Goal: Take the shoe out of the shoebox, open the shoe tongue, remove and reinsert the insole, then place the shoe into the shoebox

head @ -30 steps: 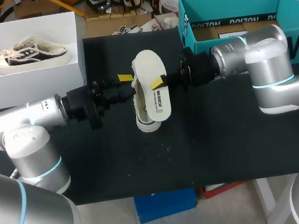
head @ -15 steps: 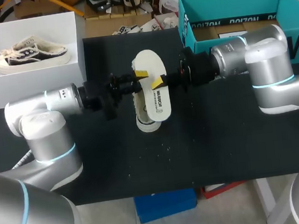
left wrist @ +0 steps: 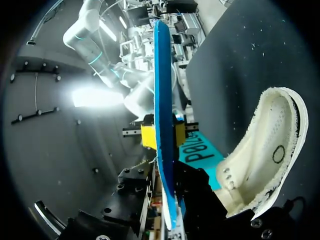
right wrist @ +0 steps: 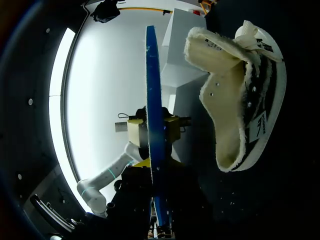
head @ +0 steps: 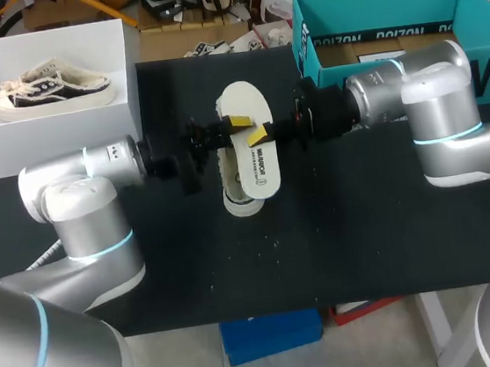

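— Above the middle of the black tabletop (head: 391,220), what is held up there?

— The insole (head: 257,169). The head view shows its cream, printed face. The left fingers (head: 236,121) come at one long edge and the right fingers (head: 257,135) at the other, near the upper half.

— Are both pairs really clamped on it?

— The head view alone doesn't settle that, because only one yellow tip of each shows. The wrist views do. From the left wrist, the insole (left wrist: 162,100) is a thin blue strip seen edge-on, and the right fingers (left wrist: 148,136) press it from both sides. From the right wrist, it is the same blue strip (right wrist: 151,75), with the left fingers (right wrist: 134,131) closed against both faces.

— And the shoe?

— The shoe (head: 239,204) is on the tabletop directly under the insole. In the head view it is mostly hidden, with only one end and a sliver of its side showing. The left wrist view looks into its fleecy opening (left wrist: 265,150). The right wrist view shows its dark side, the laces and the pale sole rim (right wrist: 235,100).

— Where is the shoebox?

— The white shoebox (head: 53,130) is at the far left corner, well apart from the insole, with a second shoe (head: 50,89) lying inside. A teal box (head: 304,39) stands at the far right.
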Controlling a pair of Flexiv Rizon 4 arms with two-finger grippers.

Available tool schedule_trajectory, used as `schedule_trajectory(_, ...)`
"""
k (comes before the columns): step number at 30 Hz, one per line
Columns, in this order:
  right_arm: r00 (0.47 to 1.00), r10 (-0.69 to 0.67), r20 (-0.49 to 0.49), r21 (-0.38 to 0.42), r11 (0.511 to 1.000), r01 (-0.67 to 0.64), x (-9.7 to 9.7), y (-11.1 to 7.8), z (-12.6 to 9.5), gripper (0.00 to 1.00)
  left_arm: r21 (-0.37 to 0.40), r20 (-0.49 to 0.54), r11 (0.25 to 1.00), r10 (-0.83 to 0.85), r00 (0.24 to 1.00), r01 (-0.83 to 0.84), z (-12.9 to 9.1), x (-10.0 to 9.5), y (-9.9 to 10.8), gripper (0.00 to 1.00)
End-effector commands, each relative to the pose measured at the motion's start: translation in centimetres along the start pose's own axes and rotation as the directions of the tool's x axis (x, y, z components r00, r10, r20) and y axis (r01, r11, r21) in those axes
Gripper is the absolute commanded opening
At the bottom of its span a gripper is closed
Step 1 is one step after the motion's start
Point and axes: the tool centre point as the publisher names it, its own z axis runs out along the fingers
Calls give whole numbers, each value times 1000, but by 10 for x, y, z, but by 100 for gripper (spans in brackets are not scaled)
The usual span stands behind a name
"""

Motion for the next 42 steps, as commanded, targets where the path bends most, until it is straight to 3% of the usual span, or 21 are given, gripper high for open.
schedule_trajectory(1, 1000, 1, 2, 2, 1000, -1, 0, 1, 1, 0, -3, 0, 1000, 4, 1000, -4, 4, 1, -1, 21)
schedule_trajectory(4, 1000, 1, 2, 2, 1000, -1, 0, 1, 1, 0, -3, 1, 1000, 5, 1000, -5, 5, 1, -1, 0)
schedule_trajectory(11, 1000, 1, 2, 2, 1000, -1, 0, 1, 1, 0, -11, -2, 1000, 2, 1000, -3, 5, 3, -1, 0)
schedule_trajectory(12, 1000, 8, -5, -10, 1000, -8, 0, 1, -2, 30, -12, -4, 1000, 2, 1000, -2, 5, 3, -1, 0)
schedule_trajectory(13, 1000, 10, -18, -20, 1000, -11, 0, 1, -4, 100, -15, -8, 1000, 1, 1000, -1, 5, 3, -1, 0)
schedule_trajectory(16, 996, 61, 71, -21, 998, -60, -3, 0, -10, 100, -18, -40, 1000, -7, 999, 7, 0, 1, -6, 0)
schedule_trajectory(18, 995, 69, 67, -40, 997, -67, -5, -2, -13, 100, -23, -68, 1000, -15, 998, 14, -7, 0, -10, 0)
schedule_trajectory(26, 973, 121, 197, -74, 991, -109, -3, -13, -27, 100, -66, -194, 995, -88, 977, 77, -42, -3, -29, 0)
schedule_trajectory(42, 888, 260, 380, -316, 938, -140, 9, -53, -69, 100, -93, -342, 986, -160, 926, 137, -83, -9, -77, 0)
